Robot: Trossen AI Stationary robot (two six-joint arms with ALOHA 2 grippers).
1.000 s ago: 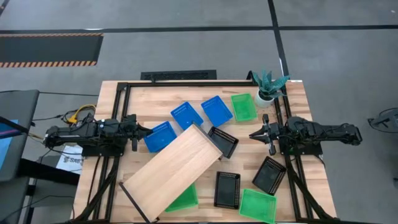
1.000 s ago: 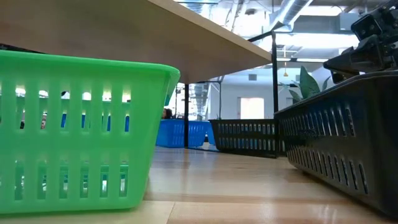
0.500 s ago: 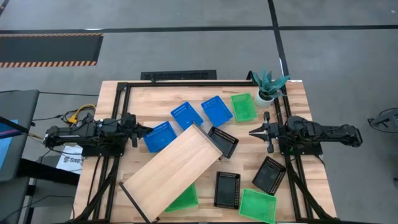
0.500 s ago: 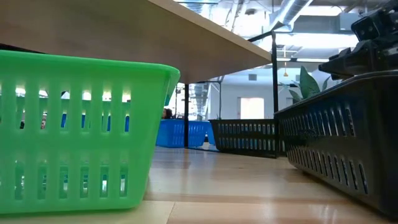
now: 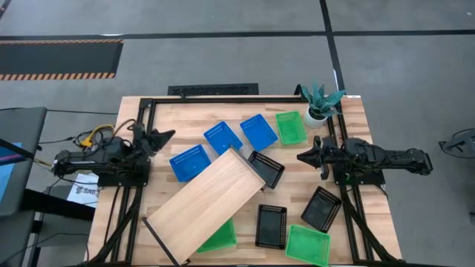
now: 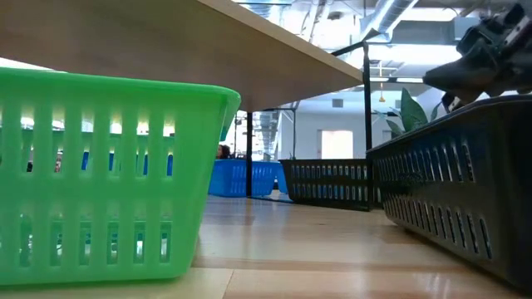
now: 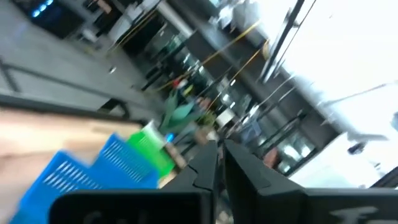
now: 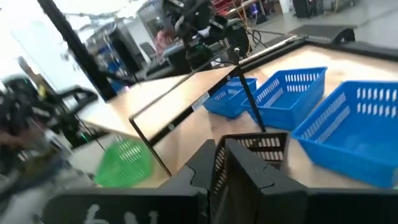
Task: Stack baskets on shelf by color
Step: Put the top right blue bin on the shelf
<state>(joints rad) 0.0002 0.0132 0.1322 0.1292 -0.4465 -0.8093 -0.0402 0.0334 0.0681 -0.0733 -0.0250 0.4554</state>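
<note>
Left gripper (image 5: 169,133) lifted off blue basket (image 5: 190,162), fingers seemingly together, empty; right gripper (image 5: 302,156) fingers slightly open, empty.

1. The shelf (image 5: 208,205), a pale plank on a black frame, lies diagonally across the counter.
2. Three blue baskets (image 5: 223,136) sit beyond it.
3. Green baskets (image 5: 290,127) and black baskets (image 5: 271,225) lie scattered, one green partly under the plank.

shelf (image 5: 205,205) blocks centre, baskets (image 5: 257,132) crowd around
</note>
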